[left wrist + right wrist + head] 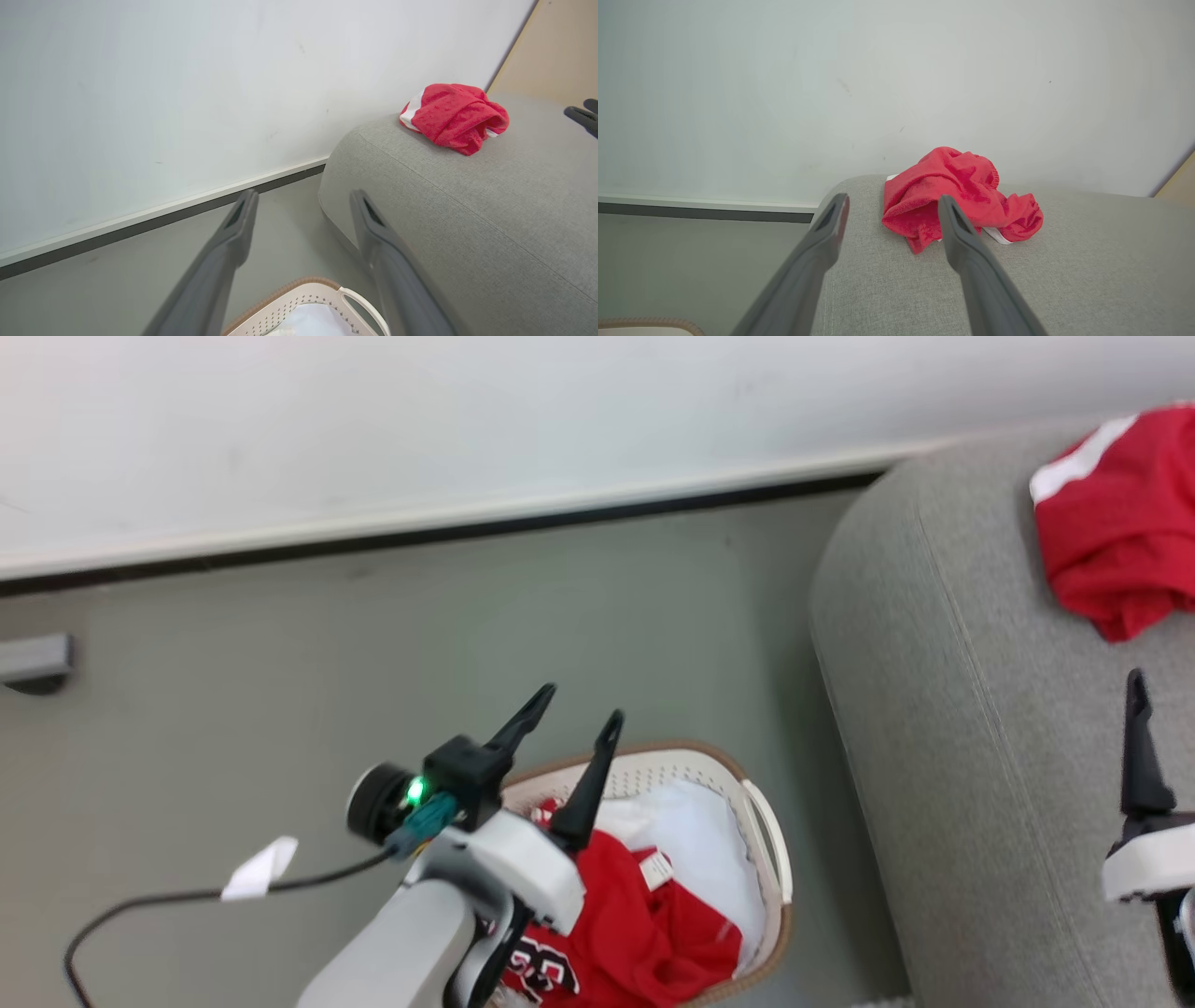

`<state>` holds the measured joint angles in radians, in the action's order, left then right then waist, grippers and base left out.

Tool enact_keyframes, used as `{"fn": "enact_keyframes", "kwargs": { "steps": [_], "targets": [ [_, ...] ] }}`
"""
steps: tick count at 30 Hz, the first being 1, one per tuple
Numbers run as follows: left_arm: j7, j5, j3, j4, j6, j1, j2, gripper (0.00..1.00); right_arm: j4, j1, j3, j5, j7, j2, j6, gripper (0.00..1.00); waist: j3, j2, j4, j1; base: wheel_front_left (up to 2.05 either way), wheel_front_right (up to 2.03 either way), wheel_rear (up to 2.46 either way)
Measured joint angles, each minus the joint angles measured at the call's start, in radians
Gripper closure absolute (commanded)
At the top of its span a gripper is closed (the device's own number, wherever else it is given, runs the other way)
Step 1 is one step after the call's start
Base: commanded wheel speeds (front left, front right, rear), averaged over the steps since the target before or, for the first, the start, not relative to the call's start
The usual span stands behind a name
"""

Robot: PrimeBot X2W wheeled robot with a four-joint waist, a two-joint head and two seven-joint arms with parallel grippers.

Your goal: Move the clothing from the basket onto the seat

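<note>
1. Background is a white wall (467, 411) with a dark baseboard and a grey floor (467, 635). My left wrist view adds a tan panel (560, 46) behind the seat.
2. The grey seat (952, 709) is on my right, its rounded corner near the basket.
3. The basket (681, 749) stands on the floor beside the seat. The head view gives me its contents; the left wrist view gives its rim end and one loop handle.
4. One red bundle (1120, 541) lies crumpled on the seat top, white stripe showing. More red clothing (635, 933) sits in the basket against a white cloth (700, 840).
5. My left gripper (581, 705) is over the basket, fingers spread, empty.
6. My right gripper (893, 203) is over the seat, fingers apart and released, with the bundle just past the tips.
7. A cable (149, 905) with a white tag (261, 868) crosses the floor.
</note>
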<state>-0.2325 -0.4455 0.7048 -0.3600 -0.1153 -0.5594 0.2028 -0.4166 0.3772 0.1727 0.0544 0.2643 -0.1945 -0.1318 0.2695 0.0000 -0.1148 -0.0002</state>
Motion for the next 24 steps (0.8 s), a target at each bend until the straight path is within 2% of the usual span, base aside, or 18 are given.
{"fn": "enact_keyframes", "kwargs": {
  "steps": [7, 14, 20, 24],
  "targets": [
    [-0.029, -0.012, -0.064, -0.017, -0.036, 0.126, 0.022, 0.00, 0.097, -0.119, -0.039, -0.008, 0.000, 0.054, 0.000, 0.00, -0.118, 0.0000, 0.068, -0.0001, 0.00, 0.00, 0.00],
    [-0.031, 0.031, -0.174, 0.045, -0.050, 0.260, 0.030, 0.00, 0.127, -0.206, -0.067, -0.009, 0.000, 0.103, 0.000, 0.00, -0.208, 0.0000, 0.149, -0.0002, 0.00, 0.00, 0.00],
    [-0.031, 0.079, -0.291, 0.086, -0.041, 0.364, 0.023, 0.00, 0.105, -0.275, -0.115, -0.010, 0.000, 0.130, 0.000, 0.00, -0.271, 0.0000, 0.187, -0.0001, 0.00, 0.00, 0.00],
    [-0.031, 0.121, -0.359, 0.102, -0.017, 0.418, 0.006, 0.00, 0.091, -0.309, -0.118, -0.003, 0.000, 0.138, 0.000, 0.00, -0.294, 0.0000, 0.189, -0.0001, 0.00, 0.00, 0.00]
  ]
}}
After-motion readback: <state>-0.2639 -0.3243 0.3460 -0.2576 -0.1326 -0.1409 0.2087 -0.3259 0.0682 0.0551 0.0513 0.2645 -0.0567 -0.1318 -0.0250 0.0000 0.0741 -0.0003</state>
